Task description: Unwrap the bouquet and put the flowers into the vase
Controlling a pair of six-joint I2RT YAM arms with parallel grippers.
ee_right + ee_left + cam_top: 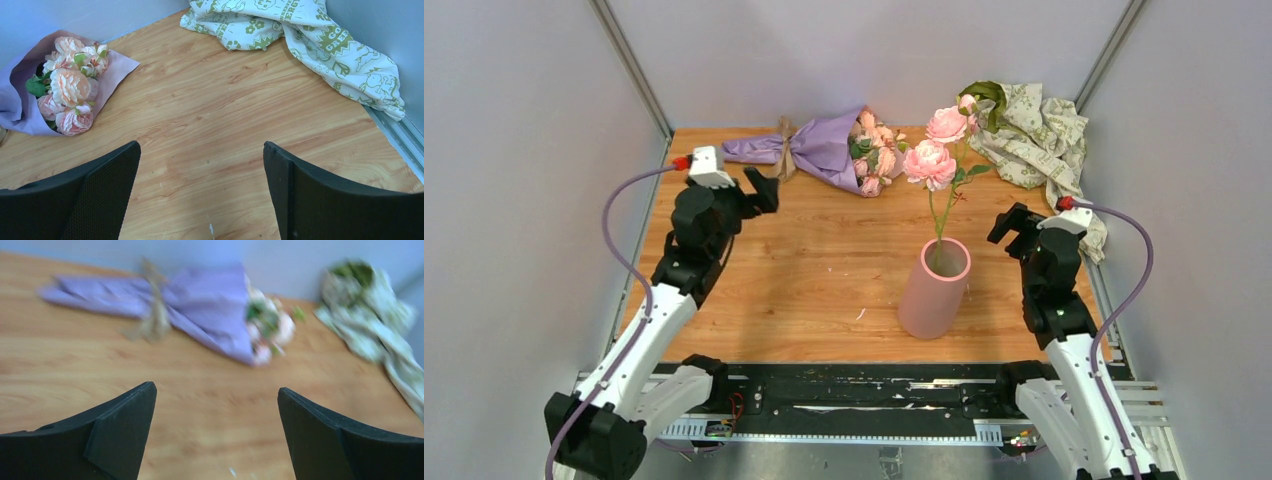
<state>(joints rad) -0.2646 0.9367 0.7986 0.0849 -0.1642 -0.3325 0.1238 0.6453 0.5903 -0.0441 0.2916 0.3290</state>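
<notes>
Bouquet [824,150] lies tied at far edge of counter [824,270], and left fingers [120,435] & right fingers [100,200] stand wide open, w/ nothing held.

The lilac-wrapped bouquet [824,150] (ribbon-tied, peach flowers [872,150] showing) lies well apart from the upright pink vase [934,290].

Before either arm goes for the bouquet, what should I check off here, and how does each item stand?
1. Left gripper open: ok.
2. Right gripper open: ok.
3. Bouquet lying free, no gripper touching it: ok.
4. Ribbon undone: not ok, it is tied around the bouquet.
5. Vase upright: ok.
6. Room in the vase beside the stem standing in it: ok.
</notes>
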